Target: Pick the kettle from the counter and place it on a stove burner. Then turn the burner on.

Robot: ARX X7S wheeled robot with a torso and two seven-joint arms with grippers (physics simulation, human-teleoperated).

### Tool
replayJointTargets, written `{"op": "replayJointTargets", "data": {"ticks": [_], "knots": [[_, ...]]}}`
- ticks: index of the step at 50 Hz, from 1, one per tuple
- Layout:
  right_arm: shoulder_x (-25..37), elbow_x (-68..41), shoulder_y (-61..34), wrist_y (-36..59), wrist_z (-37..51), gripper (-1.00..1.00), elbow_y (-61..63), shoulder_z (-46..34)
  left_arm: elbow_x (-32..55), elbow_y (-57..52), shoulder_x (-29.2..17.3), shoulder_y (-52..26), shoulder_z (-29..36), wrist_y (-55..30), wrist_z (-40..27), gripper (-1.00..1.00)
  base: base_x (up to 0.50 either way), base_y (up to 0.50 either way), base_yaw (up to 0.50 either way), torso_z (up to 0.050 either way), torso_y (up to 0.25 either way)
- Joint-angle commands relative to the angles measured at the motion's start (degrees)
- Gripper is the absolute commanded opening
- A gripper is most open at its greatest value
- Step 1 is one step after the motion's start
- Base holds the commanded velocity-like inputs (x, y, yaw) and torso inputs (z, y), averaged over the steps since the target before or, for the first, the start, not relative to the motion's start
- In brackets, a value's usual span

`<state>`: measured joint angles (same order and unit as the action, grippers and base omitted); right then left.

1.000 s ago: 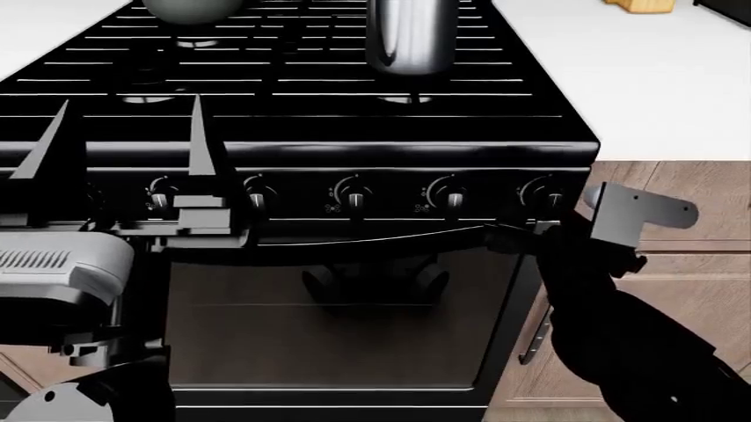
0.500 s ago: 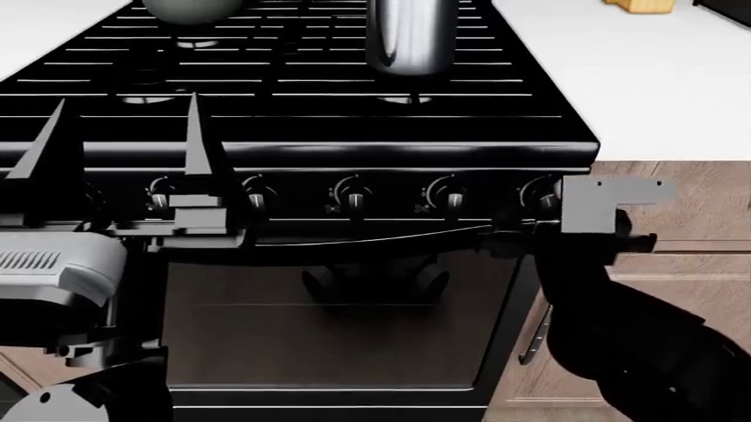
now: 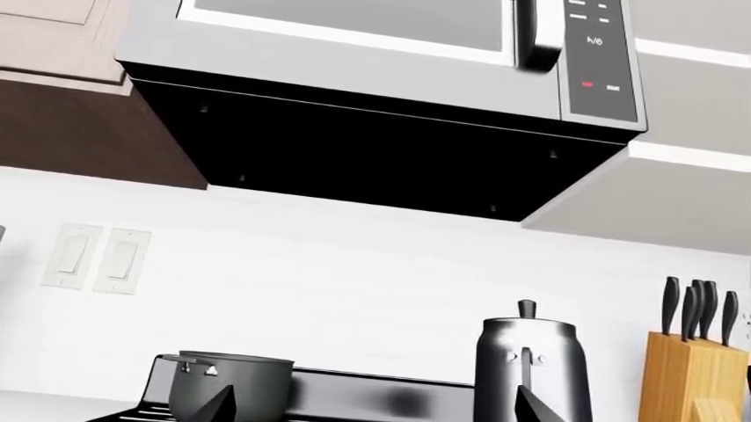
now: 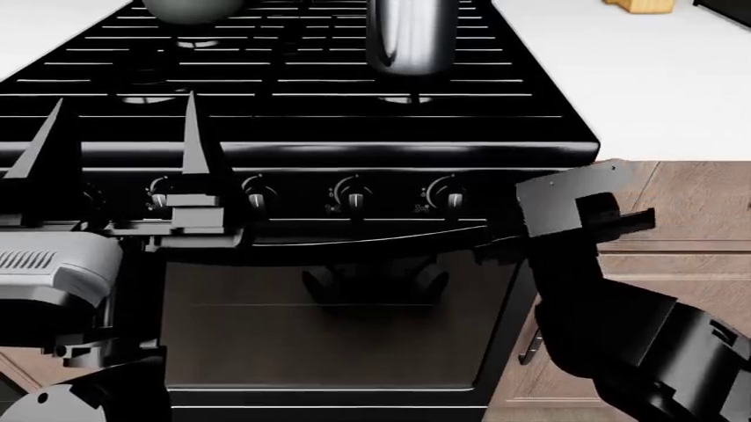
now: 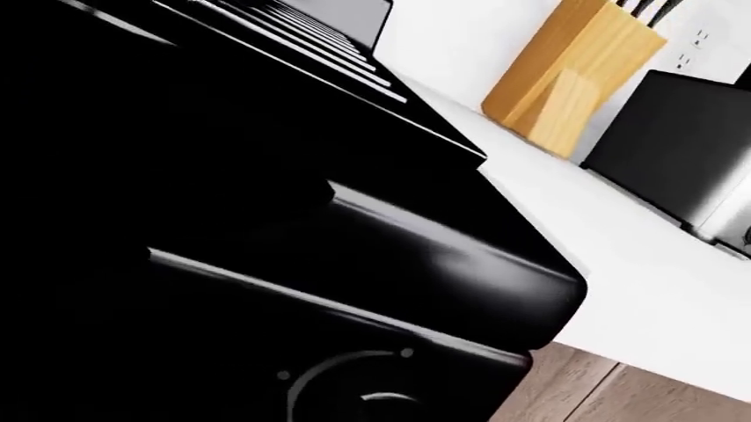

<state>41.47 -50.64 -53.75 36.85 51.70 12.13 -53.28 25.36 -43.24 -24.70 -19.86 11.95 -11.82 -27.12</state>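
Note:
The steel kettle (image 4: 411, 40) stands upright on the stove's front right burner (image 4: 411, 97); it also shows in the left wrist view (image 3: 534, 369). My left gripper (image 4: 123, 145) is open and empty, fingers pointing up in front of the stove's left knobs; in the left wrist view (image 3: 375, 409) only its two fingertips show. My right gripper (image 4: 534, 207) is at the rightmost knob on the stove front and hides it. Its fingers do not show. The right wrist view shows a round knob (image 5: 364, 396) close below the stove's front edge.
A dark grey pot (image 4: 188, 9) sits on the back left burner. Several more knobs (image 4: 352, 195) line the stove front. The white counter (image 4: 657, 79) lies to the right, with a knife block (image 5: 575, 75) and a dark box (image 5: 692, 149). A microwave (image 3: 375, 53) hangs above.
My right wrist has rolled counter-clockwise at the rightmost knob and now covers it. The kettle, pot and left arm have stayed in place.

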Motion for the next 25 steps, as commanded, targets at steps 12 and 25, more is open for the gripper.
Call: {"op": "replayJointTargets", "data": {"ticks": [12, 25], "knots": [[-0.13, 0.25, -6.66, 5.58, -2.91, -1.0, -4.43, -3.36, 0.44, -0.59, -0.46, -0.06, -0.12, -0.07, -0.5, 1.0, 0.01, 0.0, 0.01, 0.0, -0.006], [0.05, 2.23, -7.79, 8.24, -1.44, -1.0, -3.11, -5.15, 0.41, -0.63, -0.57, -0.23, 0.16, -0.12, -0.68, 1.0, 0.01, 0.0, 0.01, -0.001, -0.005]]}}
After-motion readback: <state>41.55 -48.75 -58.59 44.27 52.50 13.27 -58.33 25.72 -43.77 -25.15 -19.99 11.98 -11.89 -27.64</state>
